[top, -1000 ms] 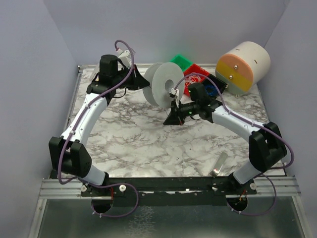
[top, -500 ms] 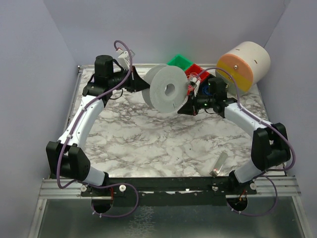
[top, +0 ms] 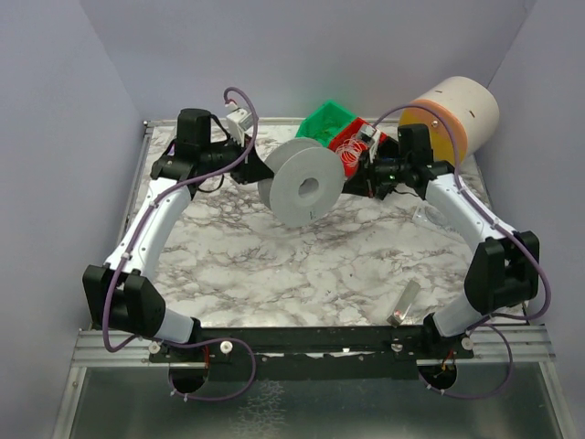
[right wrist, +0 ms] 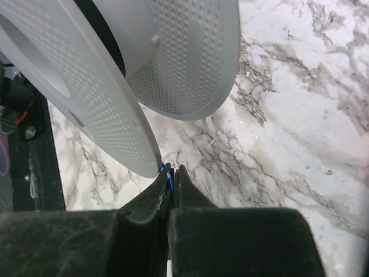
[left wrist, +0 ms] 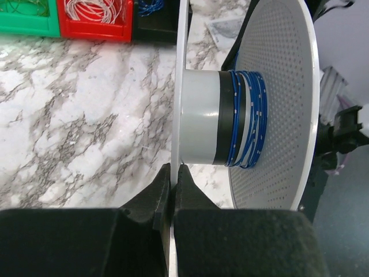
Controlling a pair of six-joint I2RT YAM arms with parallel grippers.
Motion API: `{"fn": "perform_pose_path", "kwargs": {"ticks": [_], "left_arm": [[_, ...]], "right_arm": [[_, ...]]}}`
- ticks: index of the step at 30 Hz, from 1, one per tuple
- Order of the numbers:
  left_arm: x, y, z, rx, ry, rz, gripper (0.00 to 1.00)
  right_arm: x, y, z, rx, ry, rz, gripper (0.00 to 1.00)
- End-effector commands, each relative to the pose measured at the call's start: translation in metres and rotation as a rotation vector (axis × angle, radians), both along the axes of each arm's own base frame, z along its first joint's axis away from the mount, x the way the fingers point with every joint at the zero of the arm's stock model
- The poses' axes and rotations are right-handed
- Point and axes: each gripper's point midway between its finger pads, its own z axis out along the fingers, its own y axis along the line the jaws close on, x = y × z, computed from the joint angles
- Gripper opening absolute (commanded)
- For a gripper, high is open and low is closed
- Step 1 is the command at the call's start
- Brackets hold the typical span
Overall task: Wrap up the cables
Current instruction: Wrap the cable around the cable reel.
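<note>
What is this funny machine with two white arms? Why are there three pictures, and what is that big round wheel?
It is a robot with two arms bolted to the edge of a marble table. One picture comes from a camera high above. The other two come from small cameras on the wrists, so you see black fingers at the bottom. The wheel is a grey spool for winding. The left gripper pinches the spool's thin rim and holds it. The right gripper pinches a thin blue cable, and blue cable is wound round the spool's middle. At the back sit a green bin, a red bin with white wire rings, and a big cream and orange drum.
</note>
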Motion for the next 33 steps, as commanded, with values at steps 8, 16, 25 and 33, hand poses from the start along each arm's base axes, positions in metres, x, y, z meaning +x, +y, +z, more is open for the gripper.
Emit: {"fn": "perform_pose_path", "kwargs": {"ticks": [8,16,25,33], "left_arm": [[-0.024,-0.026,-0.029,0.289,-0.182,-0.062,0.0],[-0.01,-0.031,-0.045,0.389,-0.179,0.006,0.0],[-0.013,-0.053,-0.073,0.437,-0.127,-0.037,0.0],[-0.009,-0.066,-0.077,0.489,-0.142,-0.038,0.0]], "right_arm": [[0.006,-0.015,0.011,-0.143,-0.095,0.097,0.01],[0.001,-0.023,0.012,-0.252,-0.197,0.182,0.01],[-0.014,-0.009,0.028,-0.303,-0.311,0.311,0.0],[-0.043,0.016,0.021,-0.3,-0.332,0.492,0.0]]}}
